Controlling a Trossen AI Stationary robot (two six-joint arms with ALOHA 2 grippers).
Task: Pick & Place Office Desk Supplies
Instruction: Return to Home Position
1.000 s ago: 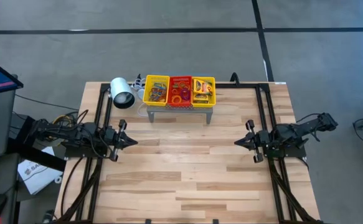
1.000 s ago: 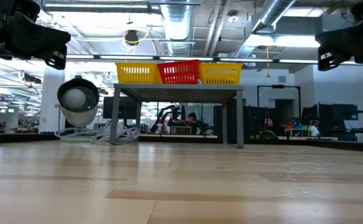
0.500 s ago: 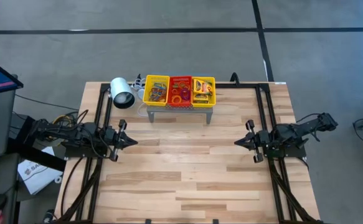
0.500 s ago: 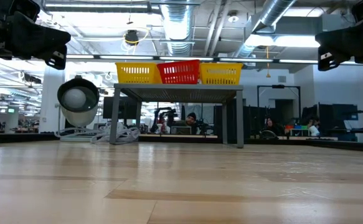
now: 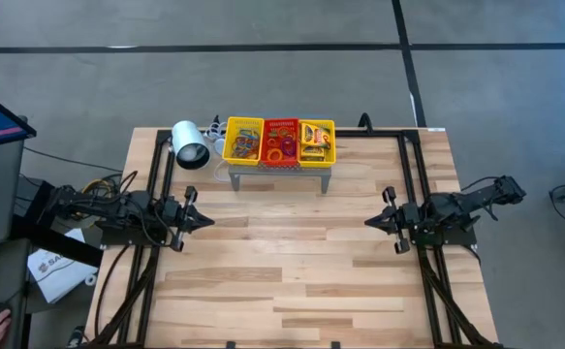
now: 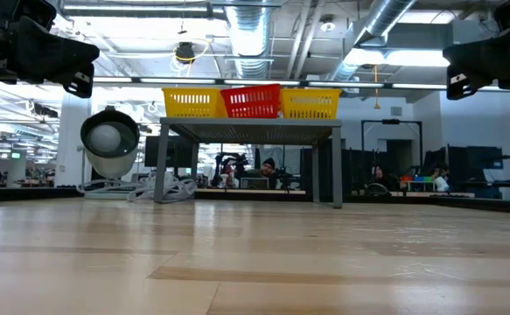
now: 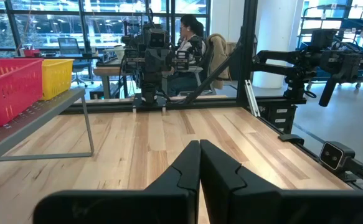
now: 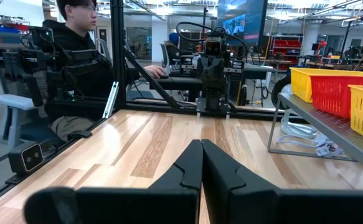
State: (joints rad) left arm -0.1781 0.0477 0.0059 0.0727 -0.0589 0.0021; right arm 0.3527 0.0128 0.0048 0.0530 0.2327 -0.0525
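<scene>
Office desk supplies (image 5: pixel 282 147) lie in three bins set side by side on a small grey shelf (image 6: pixel 250 128) at the middle of the table's far edge. The left yellow bin (image 5: pixel 244 119) and the red bin (image 5: pixel 282 120) hold coloured loops and rings. The right yellow bin (image 5: pixel 318 122) holds yellow-orange packets (too small for me to read any print). Just beside the shelf, toward the far left corner, a white lamp stands with its cylinder-shaped head tilted.

The table (image 5: pixel 292 281) is pale wood planks, with black frame rails (image 5: pixel 144 194) running along its left and right edges. My left gripper (image 5: pixel 210 220) hangs above the left edge and my right gripper (image 5: pixel 368 222) above the right edge. They point at each other across the wide bare stretch of wood between them. Both have their fingers pressed tip to tip, with nothing held. The near half of the table is open wood from rail to rail.

Around the table is grey floor with dark tape lines (image 5: pixel 408 58). A person (image 8: pixel 75 56) sits at a workstation beyond the left edge, and the low view shows ducts and lights overhead.
</scene>
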